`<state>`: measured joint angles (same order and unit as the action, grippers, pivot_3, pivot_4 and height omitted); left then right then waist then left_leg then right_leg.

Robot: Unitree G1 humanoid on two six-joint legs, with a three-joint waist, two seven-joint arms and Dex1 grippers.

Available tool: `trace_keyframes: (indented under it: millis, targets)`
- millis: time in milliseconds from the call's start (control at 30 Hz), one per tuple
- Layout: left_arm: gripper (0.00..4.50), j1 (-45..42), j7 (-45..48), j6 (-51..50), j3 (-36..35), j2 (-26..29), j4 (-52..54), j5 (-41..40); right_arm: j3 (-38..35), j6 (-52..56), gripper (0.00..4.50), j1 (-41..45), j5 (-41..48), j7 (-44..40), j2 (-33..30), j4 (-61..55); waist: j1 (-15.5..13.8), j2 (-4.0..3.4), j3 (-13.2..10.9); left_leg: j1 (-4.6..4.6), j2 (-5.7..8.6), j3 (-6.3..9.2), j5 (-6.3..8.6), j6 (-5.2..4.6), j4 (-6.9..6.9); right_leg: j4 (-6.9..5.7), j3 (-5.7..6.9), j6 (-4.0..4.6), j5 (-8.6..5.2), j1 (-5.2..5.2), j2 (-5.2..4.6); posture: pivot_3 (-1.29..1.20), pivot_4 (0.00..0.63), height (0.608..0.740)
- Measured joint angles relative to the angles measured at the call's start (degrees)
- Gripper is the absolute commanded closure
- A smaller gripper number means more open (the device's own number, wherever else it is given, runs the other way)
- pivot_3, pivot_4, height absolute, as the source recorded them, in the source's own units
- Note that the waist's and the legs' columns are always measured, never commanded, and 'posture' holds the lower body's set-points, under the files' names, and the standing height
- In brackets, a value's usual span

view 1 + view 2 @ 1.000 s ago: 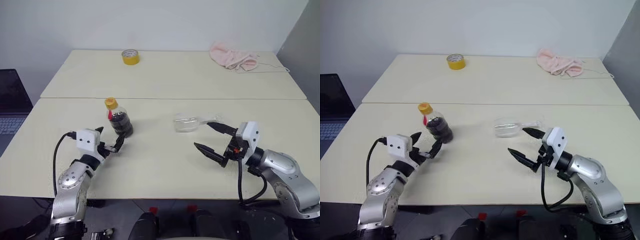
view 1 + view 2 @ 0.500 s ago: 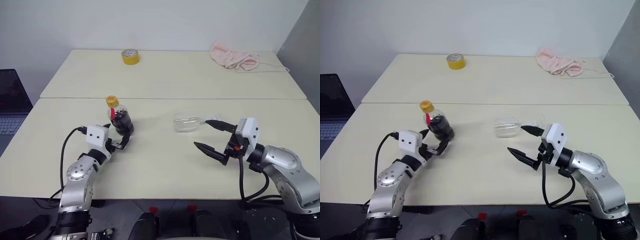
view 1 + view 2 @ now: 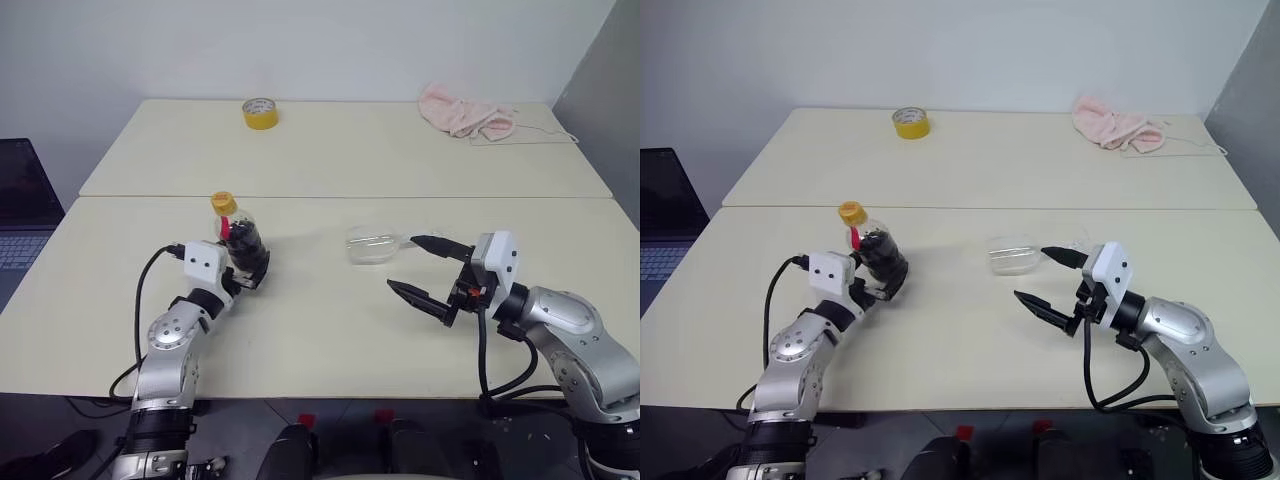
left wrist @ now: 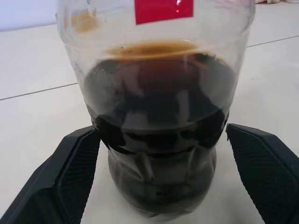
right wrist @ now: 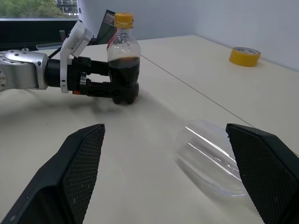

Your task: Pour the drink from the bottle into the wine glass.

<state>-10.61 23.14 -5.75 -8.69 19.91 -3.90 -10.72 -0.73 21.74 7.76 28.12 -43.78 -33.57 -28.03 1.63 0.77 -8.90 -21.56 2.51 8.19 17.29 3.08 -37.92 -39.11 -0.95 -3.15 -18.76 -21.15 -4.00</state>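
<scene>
I am working the grasp step: my left gripper [image 3: 247, 277] is sitting at the bottle [image 3: 240, 236] with its fingers [image 4: 70, 175] spread wide, one on each side of the lower body. In the left wrist view I am seeing a gap between each pad and the plastic, so nothing is being held. The bottle is standing upright on the near table [image 3: 320, 340], left of centre, its yellow cap on, and the drink [image 4: 159, 121] is filling roughly the lower half.

The wine glass [image 3: 378, 244] is lying on its side near the middle of the table, bowl toward the bottle, stem running toward my right. My right gripper [image 3: 425, 268] is hanging just short of it, fingers [image 5: 65, 186] as wide apart as they go and empty.

As I judge it, the next move is calling for closing the left fingers squarely on the bottle's body. The glass is also needing to be stood up and the cap taken off before any pouring.

Two pale tables are butting together under a plain white wall. A yellow tape roll [image 3: 261, 113] and a pink cloth [image 3: 465, 111] are resting on the far one, and a laptop [image 3: 22, 210] is sitting off to my left.
</scene>
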Motion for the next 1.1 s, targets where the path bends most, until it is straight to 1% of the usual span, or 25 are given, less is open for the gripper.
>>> trace_keyframes:
  millis: [433, 533, 633, 700, 767, 900, 967, 1100]
  targets:
    - [0.00, -4.62, -1.72, 1.27, 0.57, -1.29, -4.57, 1.04, 0.92, -0.05, 0.05, 0.93, -0.41, 0.07, 0.41, 1.16, 0.01, 0.00, 0.00, 0.00, 0.02, 0.00, 0.00, 0.00, 0.00, 0.00, 0.01, 0.00, 0.00, -0.01, -0.01, 0.00, 0.150, 0.740]
    - [0.61, -4.82, -1.52, 1.26, 0.85, -1.36, -5.04, 1.05, 0.97, -0.05, 0.00, 1.31, -0.42, 0.14, 0.56, 1.16, 0.02, 0.00, 0.00, -0.01, 0.02, 0.00, 0.00, 0.00, 0.00, 0.00, 0.01, 0.00, 0.00, -0.01, -0.01, 0.00, 0.150, 0.740]
    - [1.52, -4.80, -1.30, 1.24, 0.96, -1.37, -5.00, 0.97, 0.97, -0.05, 0.00, 1.69, -0.43, 0.24, 0.67, 1.16, 0.02, 0.00, 0.00, -0.01, 0.02, 0.00, 0.00, 0.01, 0.00, -0.01, 0.01, 0.00, 0.00, -0.01, -0.01, 0.00, 0.150, 0.740]
    - [1.94, -4.51, -1.19, 1.04, 1.00, -1.38, -4.65, 0.81, 0.96, -0.05, 0.00, 1.83, -0.43, 0.33, 0.69, 1.16, 0.02, 0.00, 0.00, 0.00, 0.02, 0.00, 0.00, 0.00, 0.00, -0.01, 0.00, 0.00, 0.00, -0.01, -0.01, 0.00, 0.150, 0.740]
    - [2.26, -3.55, -1.20, 0.70, 0.99, -1.35, -3.42, 0.68, 0.97, -0.05, 0.00, 1.93, -0.42, 0.44, 0.78, 1.16, 0.07, 0.00, 0.00, -0.01, 0.02, -0.01, 0.00, 0.01, 0.01, 0.00, -0.01, 0.00, 0.00, -0.02, -0.01, 0.00, 0.150, 0.740]
    - [2.55, -1.91, -1.26, -0.80, 1.22, -1.29, -0.59, 0.71, 0.98, 0.00, 0.00, 2.88, -0.39, 0.65, 1.00, 1.16, 0.05, 0.00, 0.00, -0.01, 0.02, 0.01, 0.00, 0.01, 0.00, 0.00, 0.00, 0.00, 0.00, -0.02, -0.02, 0.00, 0.150, 0.740]
    - [2.62, -1.68, -1.43, -1.77, 1.48, -1.27, 0.39, 0.74, 1.00, 0.21, 0.00, 3.26, -0.33, 0.93, 1.07, 1.15, 0.03, 0.00, 0.00, -0.03, 0.03, 0.02, 0.00, 0.01, -0.01, 0.00, 0.00, 0.00, 0.00, -0.02, -0.02, 0.00, 0.150, 0.740]
    - [2.77, -0.65, -4.13, -6.11, 1.64, -1.61, 4.85, 0.93, 0.95, 5.28, 0.00, 7.53, 1.29, 3.81, 1.92, 1.13, 0.15, 0.01, -0.01, -0.09, 0.01, 0.04, 0.00, 0.01, -0.02, -0.02, 0.00, 0.00, 0.00, -0.10, -0.01, 0.00, 0.150, 0.740]
